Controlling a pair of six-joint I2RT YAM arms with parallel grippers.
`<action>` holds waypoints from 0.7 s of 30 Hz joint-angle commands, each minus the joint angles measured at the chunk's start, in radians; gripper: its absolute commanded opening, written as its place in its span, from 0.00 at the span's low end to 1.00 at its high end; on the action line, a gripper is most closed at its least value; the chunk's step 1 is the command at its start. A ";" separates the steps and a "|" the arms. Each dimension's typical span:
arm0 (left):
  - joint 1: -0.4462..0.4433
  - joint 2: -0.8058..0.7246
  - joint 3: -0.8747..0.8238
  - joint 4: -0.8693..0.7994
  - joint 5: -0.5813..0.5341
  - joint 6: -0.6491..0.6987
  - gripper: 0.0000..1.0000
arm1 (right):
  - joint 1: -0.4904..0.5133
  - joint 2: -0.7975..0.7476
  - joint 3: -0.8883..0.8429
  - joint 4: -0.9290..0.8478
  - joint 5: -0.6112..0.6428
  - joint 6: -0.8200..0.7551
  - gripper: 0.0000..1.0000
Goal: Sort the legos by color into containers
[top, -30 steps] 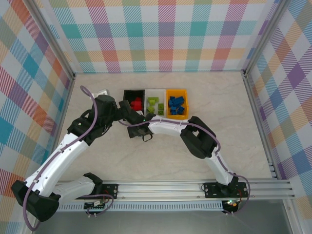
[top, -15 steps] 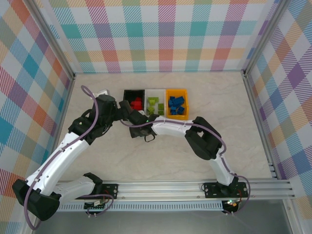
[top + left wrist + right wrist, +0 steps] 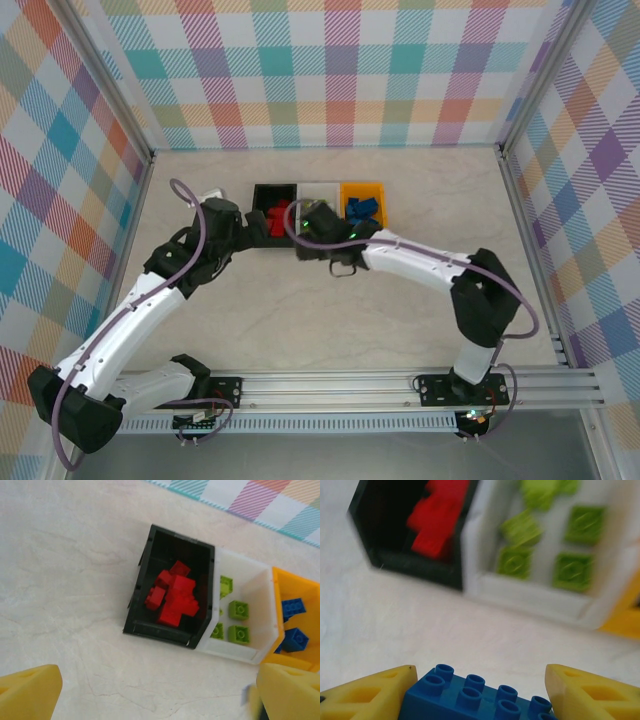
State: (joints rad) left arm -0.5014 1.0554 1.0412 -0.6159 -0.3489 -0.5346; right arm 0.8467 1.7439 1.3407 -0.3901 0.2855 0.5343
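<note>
Three bins stand in a row: the black bin (image 3: 145, 580) holds red legos (image 3: 172, 600), the white bin (image 3: 260, 587) holds lime green legos (image 3: 239, 610), and the orange-yellow bin (image 3: 280, 655) holds blue legos (image 3: 295, 639). My right gripper (image 3: 477, 695) is shut on a blue lego (image 3: 470, 700), held just in front of the black bin (image 3: 375, 550) and white bin (image 3: 530, 597). From above, the right gripper (image 3: 303, 238) covers part of the white bin (image 3: 325, 187). My left gripper (image 3: 160, 695) is open with nothing in it, over bare table to the left of the black bin.
The bins (image 3: 262, 190) sit mid-table toward the back, the orange one (image 3: 362, 186) rightmost. A small white part sits on the left arm's wrist. Checked walls (image 3: 320, 70) enclose the table, and a metal rail (image 3: 330, 385) runs along the near edge.
The right arm has swung right and back, carrying its gripper from the table in front of the bins up over the white bin's front. The left arm has hardly moved.
</note>
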 commanded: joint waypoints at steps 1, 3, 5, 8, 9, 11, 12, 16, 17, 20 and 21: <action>0.008 -0.014 -0.022 0.003 0.015 -0.019 1.00 | -0.130 -0.007 0.000 0.037 -0.042 -0.037 0.62; 0.008 -0.020 -0.028 0.004 0.016 -0.024 1.00 | -0.190 0.021 0.026 0.041 -0.066 -0.048 0.62; 0.009 -0.028 -0.036 0.006 0.010 -0.027 1.00 | -0.241 0.054 0.061 0.045 -0.080 -0.056 0.62; 0.008 -0.034 -0.040 0.004 0.002 -0.030 1.00 | -0.300 0.121 0.119 0.034 -0.110 -0.068 0.65; 0.009 -0.033 -0.043 0.003 -0.002 -0.031 1.00 | -0.315 0.149 0.145 0.023 -0.113 -0.069 0.69; 0.009 -0.031 -0.048 0.004 -0.006 -0.031 1.00 | -0.340 0.201 0.192 0.010 -0.129 -0.074 0.79; 0.009 -0.032 -0.053 0.004 -0.013 -0.032 1.00 | -0.347 0.221 0.212 0.005 -0.129 -0.078 0.84; 0.009 -0.044 -0.077 0.013 -0.057 -0.035 1.00 | -0.360 0.198 0.222 0.041 -0.141 -0.092 0.89; 0.010 -0.049 -0.086 0.021 -0.071 -0.033 1.00 | -0.360 0.171 0.207 0.060 -0.144 -0.094 0.90; 0.013 -0.074 -0.116 0.064 -0.161 -0.018 1.00 | -0.362 0.037 0.099 0.165 -0.140 -0.084 0.91; 0.016 -0.082 -0.131 0.086 -0.197 -0.011 1.00 | -0.361 -0.015 0.051 0.204 -0.132 -0.080 0.92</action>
State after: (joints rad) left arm -0.4992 1.0119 0.9337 -0.5919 -0.4286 -0.5594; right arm 0.4847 1.8729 1.4487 -0.2974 0.1574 0.4583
